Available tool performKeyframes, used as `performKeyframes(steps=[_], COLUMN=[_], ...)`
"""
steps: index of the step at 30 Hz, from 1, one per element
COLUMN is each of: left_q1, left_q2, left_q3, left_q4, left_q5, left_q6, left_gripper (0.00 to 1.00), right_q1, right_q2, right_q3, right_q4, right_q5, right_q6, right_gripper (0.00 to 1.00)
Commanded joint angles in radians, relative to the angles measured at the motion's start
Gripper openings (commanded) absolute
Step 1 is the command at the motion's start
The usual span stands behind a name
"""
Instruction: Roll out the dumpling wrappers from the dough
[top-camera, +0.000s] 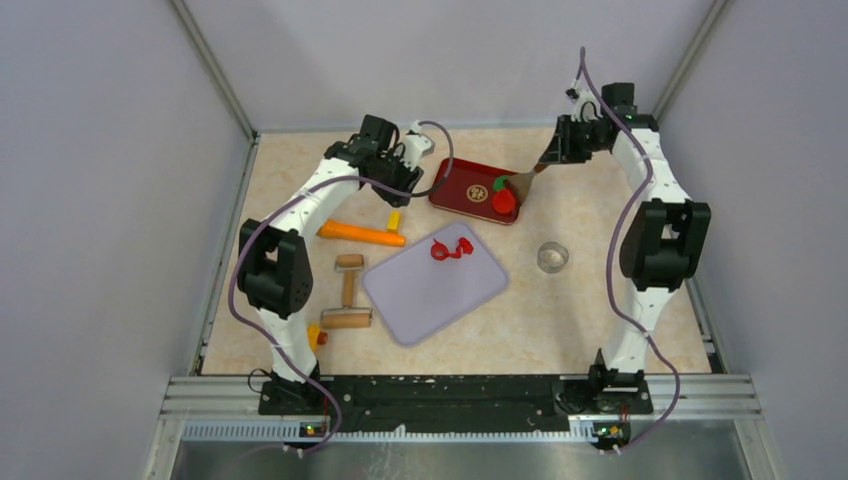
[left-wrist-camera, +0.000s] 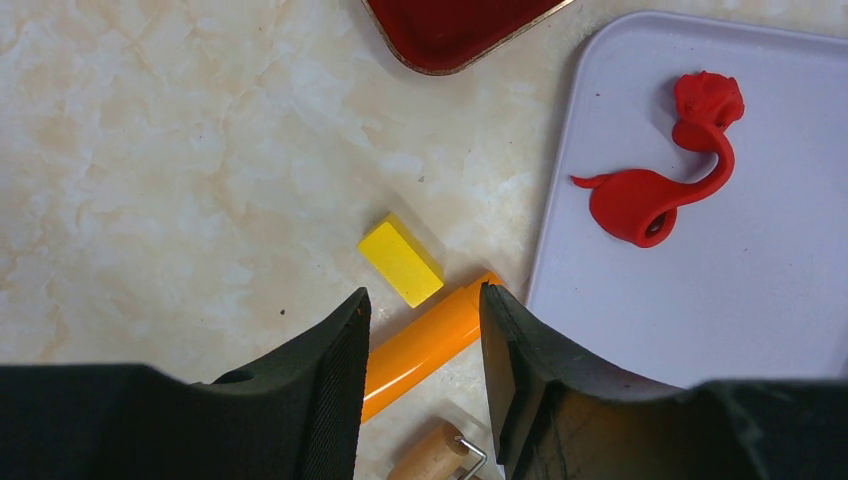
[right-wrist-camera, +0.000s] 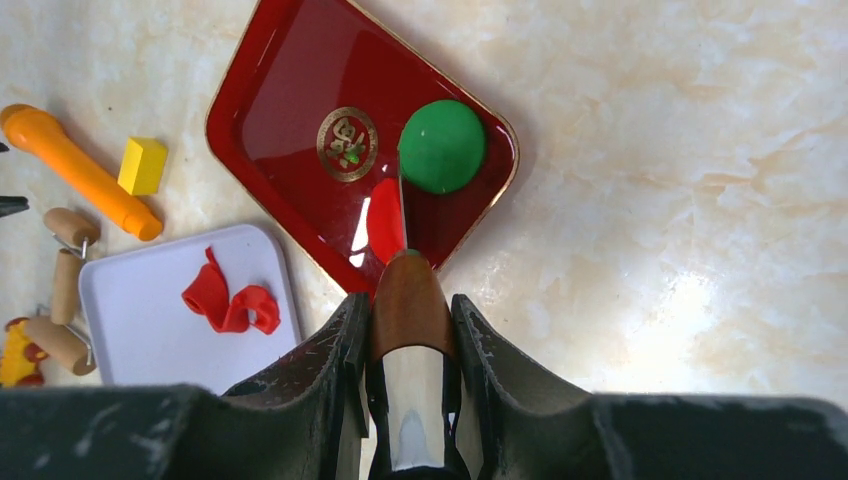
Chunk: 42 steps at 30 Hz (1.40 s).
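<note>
Setting the small round disc of bright red dough (right-wrist-camera: 385, 222), one of the two dumpling wrappers in view, down cleanly was the step in hand, as far as could be judged. The disc sat at the tip of a wooden-handled, metal-bladed spatula (right-wrist-camera: 415, 385) over the glossy red rectangular tray (right-wrist-camera: 290, 100), just beside the flat green dough disc (right-wrist-camera: 442, 146). Whether it already touched the tray floor could not be told.

To do this well, the blade wanted lowering until it lay nearly flat on bare tray. It then wanted drawing back slowly, so that the soft disc slid off without folding or stretching. Keeping it off the green disc would have saved the two from sticking together.

The right end effector (right-wrist-camera: 408, 310) was closed narrowly on the spatula's brown handle, both pads pressing its sides. The left end effector (left-wrist-camera: 422, 295) stood about half open and held nothing. It hung above the marbled surface (left-wrist-camera: 150, 150), over the end of an orange plastic cylinder (left-wrist-camera: 420, 345) and near a small yellow block (left-wrist-camera: 400, 260).

Ragged, curly scraps of red dough (left-wrist-camera: 660, 190) lay on the lilac rounded board (left-wrist-camera: 750, 300), well apart from the tray. A wooden roller (top-camera: 348, 318) lay on the surface to the left of the board.
</note>
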Motion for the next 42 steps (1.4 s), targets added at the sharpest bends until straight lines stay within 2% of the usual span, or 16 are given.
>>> performKeyframes(steps=[1, 5, 11, 17, 23, 27, 29, 34, 42], left_q1=[-0.001, 0.0, -0.001, -0.001, 0.003, 0.022, 0.031, 0.038, 0.04], left_q2=[0.008, 0.014, 0.019, 0.012, -0.011, -0.032, -0.041, -0.055, -0.063], left_q3=[0.009, 0.016, 0.021, 0.009, -0.015, -0.046, -0.057, -0.07, -0.083], left_q4=[0.036, 0.038, 0.039, 0.04, 0.034, 0.034, 0.034, 0.035, 0.04], left_q5=[0.025, 0.033, 0.044, 0.048, 0.029, 0.029, 0.03, 0.027, 0.026], left_q6=[-0.018, -0.021, -0.025, -0.025, -0.017, -0.034, -0.036, -0.037, -0.039], left_gripper=[0.48, 0.48, 0.49, 0.49, 0.49, 0.49, 0.49, 0.49, 0.49], right_q1=[0.026, 0.026, 0.027, 0.051, 0.132, 0.22, 0.261, 0.316, 0.323], right_q2=[-0.109, -0.125, -0.165, -0.198, -0.271, -0.325, -0.351, -0.368, -0.356], right_q3=[0.096, 0.117, 0.056, 0.01, -0.104, -0.185, -0.225, -0.267, -0.293], right_q4=[-0.055, -0.073, -0.068, -0.014, 0.072, 0.081, 0.107, 0.125, 0.171], right_q5=[0.053, 0.047, 0.027, -0.021, -0.063, -0.014, 0.028, 0.092, 0.17], right_q6=[-0.092, -0.098, -0.091, -0.173, -0.449, -0.737, -0.821, -0.963, -1.153], right_gripper=[0.0, 0.0, 0.0, 0.0, 0.0, 0.0, 0.0, 0.0, 0.0])
